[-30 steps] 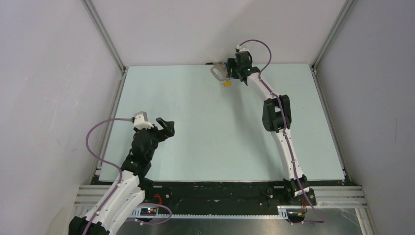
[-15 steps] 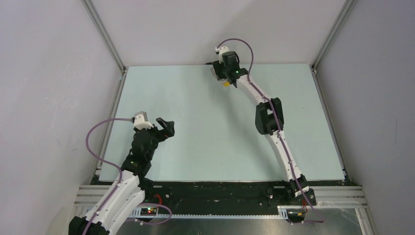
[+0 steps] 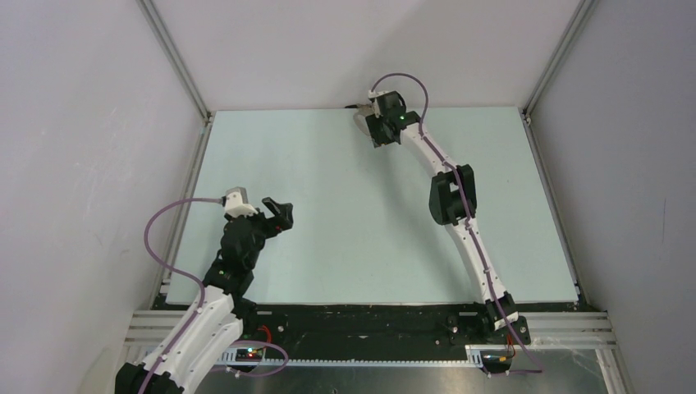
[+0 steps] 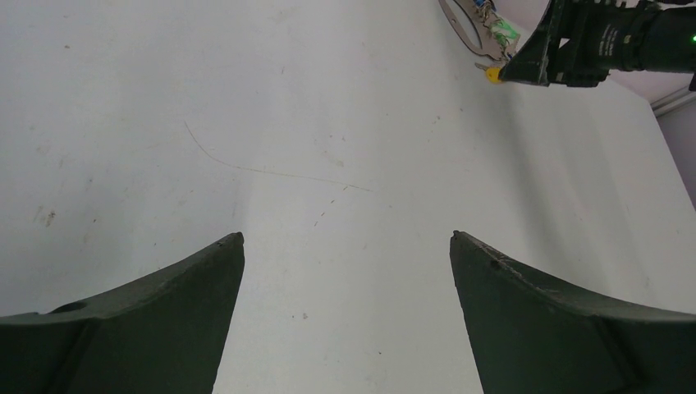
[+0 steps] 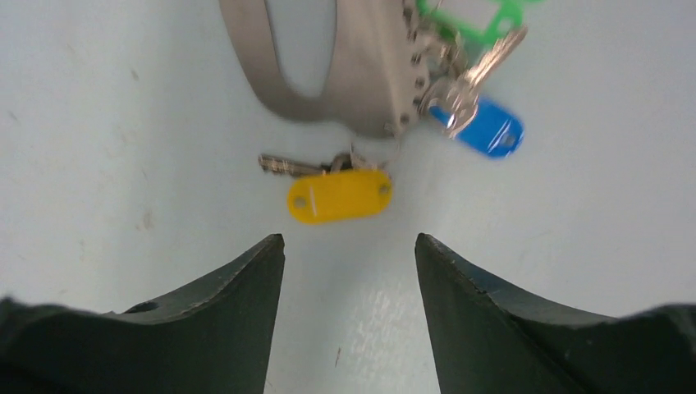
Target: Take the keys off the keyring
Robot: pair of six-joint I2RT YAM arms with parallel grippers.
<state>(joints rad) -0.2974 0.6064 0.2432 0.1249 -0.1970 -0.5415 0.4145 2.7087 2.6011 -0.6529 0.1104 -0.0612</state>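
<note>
The grey-beige keyring [image 5: 328, 74] lies flat at the table's far edge, also seen in the left wrist view [image 4: 461, 20] and partly under the arm in the top view [image 3: 362, 121]. On it hang a key with a yellow tag [image 5: 339, 195], one with a blue tag [image 5: 488, 130] and one with a green tag [image 5: 472, 20]. My right gripper [image 5: 349, 240] is open and empty, fingertips just short of the yellow tag; it covers the keys in the top view [image 3: 379, 134]. My left gripper [image 4: 346, 236] is open and empty over bare table at the near left [image 3: 283, 215].
The pale table [image 3: 345, 222] is boxed in by grey walls with metal frame posts [image 3: 176, 61] at the far corners. The keyring lies close to the back wall. The right arm [image 4: 607, 41] shows at the top of the left wrist view.
My right arm swung left over the keyring and keys, then shifted slightly back right; the yellow tag is now hidden under it in the top view. The left arm has not moved.
</note>
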